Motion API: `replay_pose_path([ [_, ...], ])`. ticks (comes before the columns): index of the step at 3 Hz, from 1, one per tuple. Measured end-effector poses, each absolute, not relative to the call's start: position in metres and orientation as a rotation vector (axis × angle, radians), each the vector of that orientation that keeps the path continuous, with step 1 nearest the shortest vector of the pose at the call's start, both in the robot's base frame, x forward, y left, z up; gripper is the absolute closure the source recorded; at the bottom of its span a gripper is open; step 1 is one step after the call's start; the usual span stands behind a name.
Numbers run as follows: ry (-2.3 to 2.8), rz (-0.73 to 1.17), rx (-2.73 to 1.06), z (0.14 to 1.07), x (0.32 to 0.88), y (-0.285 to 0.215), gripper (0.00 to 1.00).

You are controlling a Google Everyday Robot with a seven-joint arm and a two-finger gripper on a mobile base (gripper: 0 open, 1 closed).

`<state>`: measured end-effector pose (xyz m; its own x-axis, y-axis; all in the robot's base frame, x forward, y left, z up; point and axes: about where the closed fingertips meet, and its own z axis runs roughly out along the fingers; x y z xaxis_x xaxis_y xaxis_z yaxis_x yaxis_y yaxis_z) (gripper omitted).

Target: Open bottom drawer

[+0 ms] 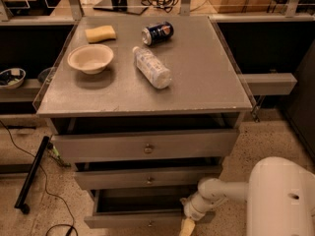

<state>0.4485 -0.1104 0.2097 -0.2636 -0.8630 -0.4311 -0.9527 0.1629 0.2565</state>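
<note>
The bottom drawer [123, 221] is the lowest of three grey fronts on the cabinet, with a small round knob [150, 223] at its centre. It stands partly pulled out, and its dark inside [138, 200] shows behind the front. My gripper [188, 222] is at the end of the white arm [221, 191]. It sits low at the right end of that drawer's front, to the right of the knob, with a yellowish tip pointing down.
The middle drawer [147, 178] and top drawer [147, 146] are above, each slightly out. On the cabinet top are a bowl [90, 58], a sponge [101, 33], a lying water bottle [151, 67] and a can [157, 32]. A black bar [30, 176] and cable lie on the floor at left.
</note>
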Motion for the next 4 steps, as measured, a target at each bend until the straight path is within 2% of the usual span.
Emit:
replay_pose_path([
  [3,2.332,0.801,-1.774,0.175,0.451,-0.120,0.03],
  [4,2.332,0.801,-1.774,0.175,0.451,-0.120,0.26],
])
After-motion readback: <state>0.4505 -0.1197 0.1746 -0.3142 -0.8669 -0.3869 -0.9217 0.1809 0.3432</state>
